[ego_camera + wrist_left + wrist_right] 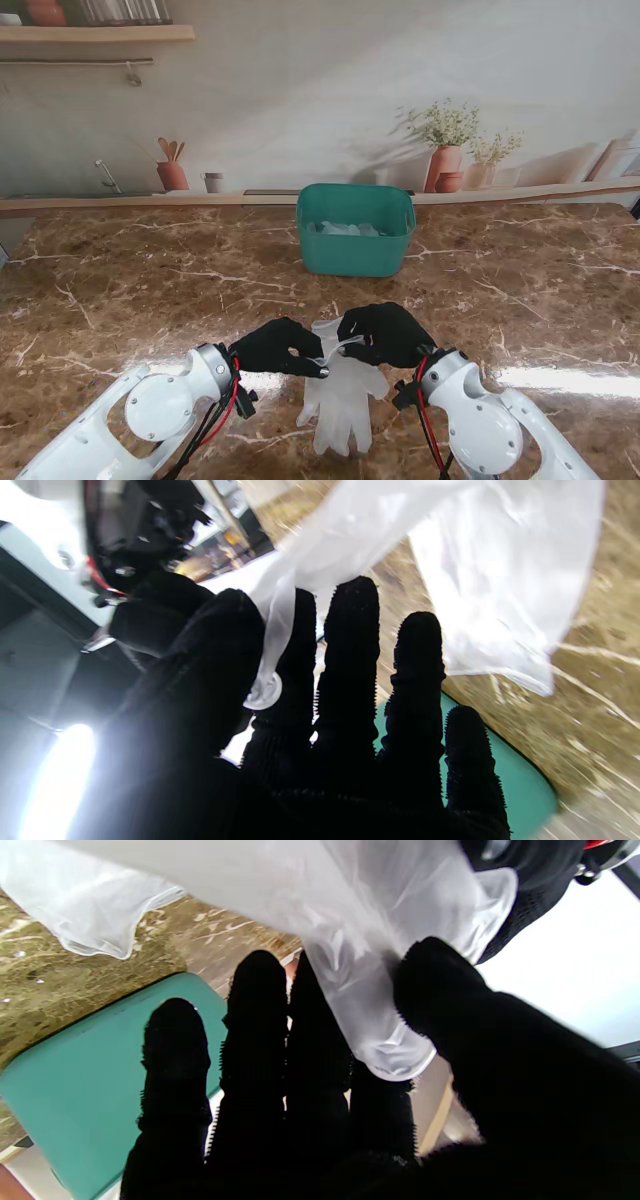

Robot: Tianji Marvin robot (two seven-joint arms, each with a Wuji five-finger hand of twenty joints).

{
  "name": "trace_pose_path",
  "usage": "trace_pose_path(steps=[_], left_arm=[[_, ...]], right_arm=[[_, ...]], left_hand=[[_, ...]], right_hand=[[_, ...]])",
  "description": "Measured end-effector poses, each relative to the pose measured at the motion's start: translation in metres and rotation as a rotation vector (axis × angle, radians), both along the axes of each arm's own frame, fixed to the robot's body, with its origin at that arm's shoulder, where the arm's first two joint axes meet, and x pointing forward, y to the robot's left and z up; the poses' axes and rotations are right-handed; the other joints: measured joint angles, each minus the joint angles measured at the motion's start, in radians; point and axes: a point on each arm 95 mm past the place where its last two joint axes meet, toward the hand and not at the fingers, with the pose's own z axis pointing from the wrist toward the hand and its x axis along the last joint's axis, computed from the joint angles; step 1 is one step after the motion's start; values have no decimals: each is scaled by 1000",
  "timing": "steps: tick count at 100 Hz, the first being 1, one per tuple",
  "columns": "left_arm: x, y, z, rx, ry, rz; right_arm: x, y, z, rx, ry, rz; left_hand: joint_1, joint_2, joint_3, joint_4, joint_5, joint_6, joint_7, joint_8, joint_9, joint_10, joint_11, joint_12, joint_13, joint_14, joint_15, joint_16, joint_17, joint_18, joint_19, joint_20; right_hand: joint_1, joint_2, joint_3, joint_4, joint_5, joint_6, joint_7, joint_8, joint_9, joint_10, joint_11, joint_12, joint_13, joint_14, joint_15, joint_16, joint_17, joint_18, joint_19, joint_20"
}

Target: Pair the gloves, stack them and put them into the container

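Both hands are engaged on translucent white disposable gloves [343, 385] at the near middle of the marble-patterned desk [120, 280]. The left hand [280, 347] has its thumb and index finger closed on a thin strip of the cuff edge; the left wrist view shows the film pinched there, with the other fingers [350, 645] extended and holding nothing. The right hand [388, 335] likewise has its thumb pressed against its fingers [260, 1005] on a bunched fold of the cuff, as the right wrist view confirms. The cuff end is raised between the two hands, while the glove fingers trail toward me and appear to rest on the desk. Whether one glove or a stacked pair is held cannot be determined. The teal container [355, 229] stands farther from me, well apart from the hands, with pale items already inside, likely earlier gloves. Assessment of handling: the material is very light, limp and thin, offers no stiffness, and drapes and folds under its own weight. It is judged slippery against itself, so stacked layers may slide apart, and liable to stretch or tear under hard tension. The rolled cuff bead is the soundest place to hold; a light pinch at two spread points should keep the glove flat during carrying.
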Motion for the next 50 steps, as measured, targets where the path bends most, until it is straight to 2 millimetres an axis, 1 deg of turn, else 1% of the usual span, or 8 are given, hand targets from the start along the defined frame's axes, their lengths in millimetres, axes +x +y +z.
trace_pose_path(steps=[17, 34, 44, 50], left_arm=[[25, -4, -18, 64, 5, 105], [41, -11, -24, 145, -38, 204], [47, -15, -26, 167, -34, 217], [49, -16, -26, 174, -33, 226]], right_arm=[[30, 1, -17, -39, 10, -66], [53, 3, -30, -62, 6, -118], [63, 5, -35, -74, 27, -133], [67, 7, -38, -74, 35, -139]], left_hand=[[4, 1, 0, 0, -2, 0, 0, 0, 0, 1, 1, 0, 0, 12, 12, 4, -3, 10, 11, 0], [3, 1, 0, 0, -2, 0, 0, 7, -1, 2, 10, 0, -1, 14, 27, 17, -3, 14, 21, 0], [0, 1, 35, 0, -2, 0, 0, 42, -1, 9, 29, 20, -2, 15, 50, 28, -3, 15, 22, 0], [0, 1, 33, 0, -2, 0, 0, 63, -1, 10, 40, 32, -5, 15, 58, 34, -4, 15, 22, 0]], right_hand=[[0, 1, 0, 0, 0, 0, 0, -10, 0, 0, 1, 0, 0, 0, 14, 10, -1, 0, 0, 0], [0, 10, -5, 0, 0, 0, 1, -14, 0, 0, 1, 0, 0, 0, 15, 10, -3, 0, 0, 0], [0, 10, -6, 0, 0, 1, 1, -25, 0, 0, 1, 0, 0, 0, 21, 10, -9, 0, 0, 0], [3, 12, -15, 0, 0, 1, 1, -38, 0, 0, 1, 0, 0, 0, 23, 10, -9, 0, 10, 0]])
